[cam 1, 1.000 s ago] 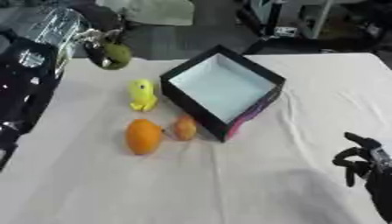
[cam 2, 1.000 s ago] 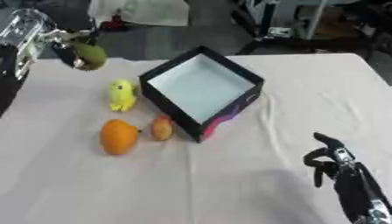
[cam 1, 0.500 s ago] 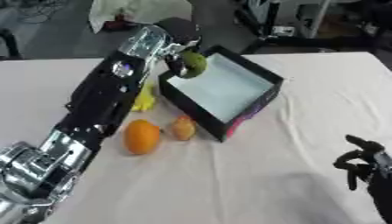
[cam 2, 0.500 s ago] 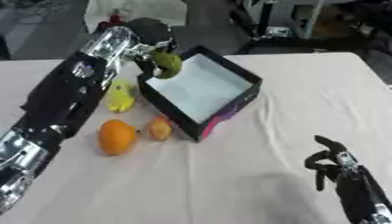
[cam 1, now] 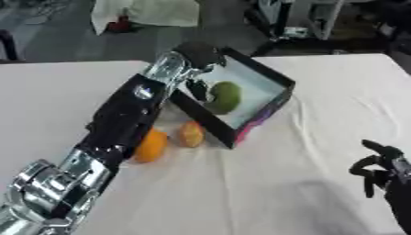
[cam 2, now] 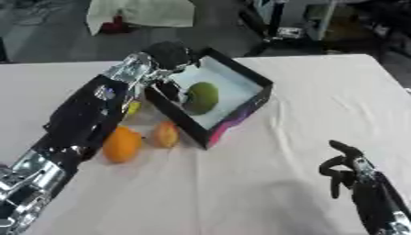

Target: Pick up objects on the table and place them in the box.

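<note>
Left hand (cam 1: pixel 197 57) is open beside the green fruit (cam 1: pixel 224 96) inside the box (cam 1: pixel 273 80); we've released it there. Right hand (cam 2: pixel 345 167), curled, holds nothing near the table's near right corner.

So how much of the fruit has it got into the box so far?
One piece so far: a green fruit lies in the box, with the left hand right beside it over the box. Left on the table are an orange, a small peach-coloured fruit and a yellow item half hidden by the arm. The right hand waits, holding nothing.
</note>
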